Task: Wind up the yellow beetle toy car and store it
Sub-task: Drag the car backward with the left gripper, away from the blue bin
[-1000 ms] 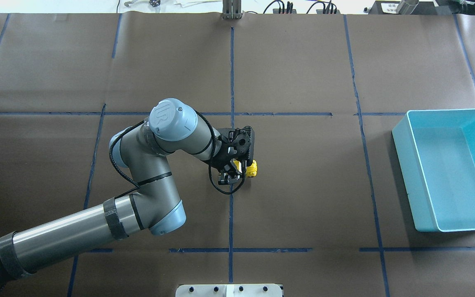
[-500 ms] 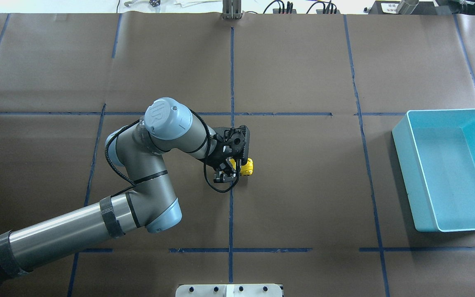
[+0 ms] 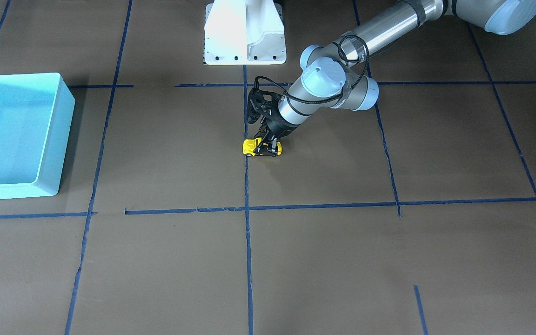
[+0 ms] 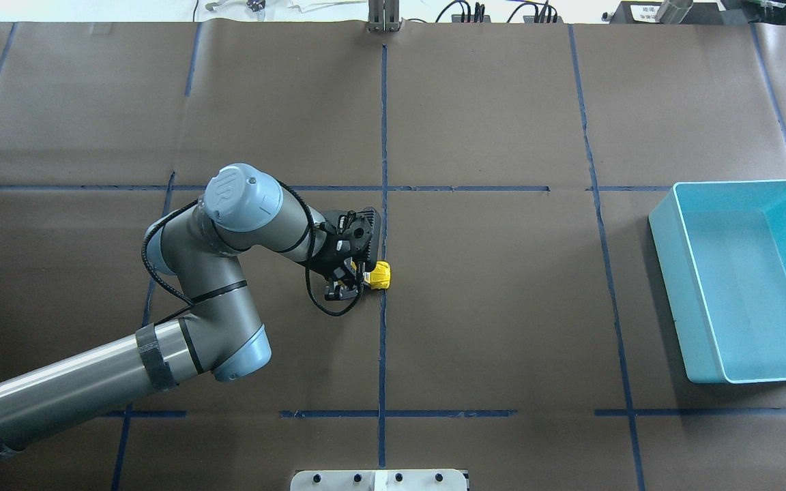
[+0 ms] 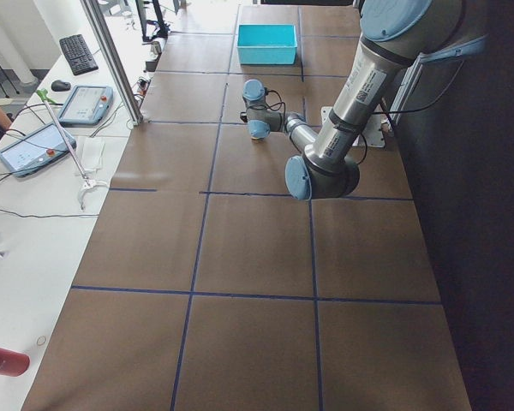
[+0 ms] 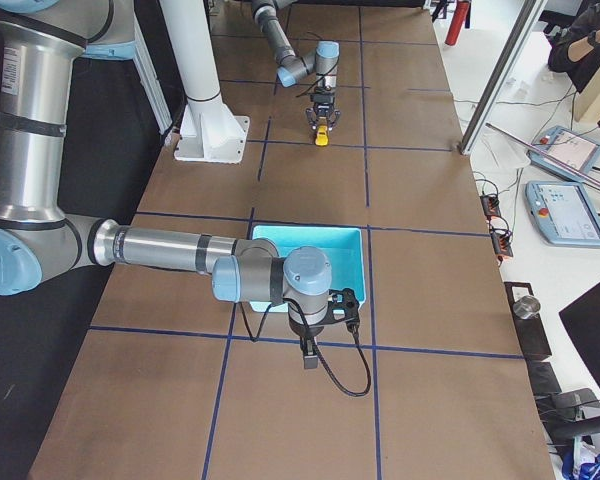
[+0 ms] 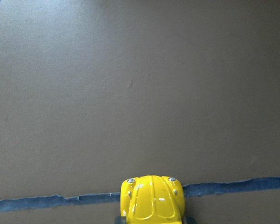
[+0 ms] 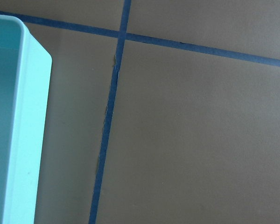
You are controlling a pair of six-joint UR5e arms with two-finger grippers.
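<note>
Judging the wind-up step to be in hand, we find the left gripper [image 3: 268,148] closed narrowly on the rear of the yellow beetle toy car [image 4: 382,275], with a finger on each flank and the wheels apparently on the table [image 4: 502,327]. In the overhead view the car sits on the central tape line [image 4: 382,354], its nose toward 3 o'clock, where the turquoise bin [image 4: 741,183] stands well apart. Against the overhead frames from a second and half a second ago, car and gripper have travelled together toward 9 o'clock, from just right of the line onto it, which we read as a backward drag loading the spring. The bin has not shifted. In our judgement the next move calls for holding the grip, so the spring does not run off, then a further drag back, away from the bin, and letting go. The right gripper [image 6: 310,352] hangs beside the bin; we cannot tell how far it is open.
</note>
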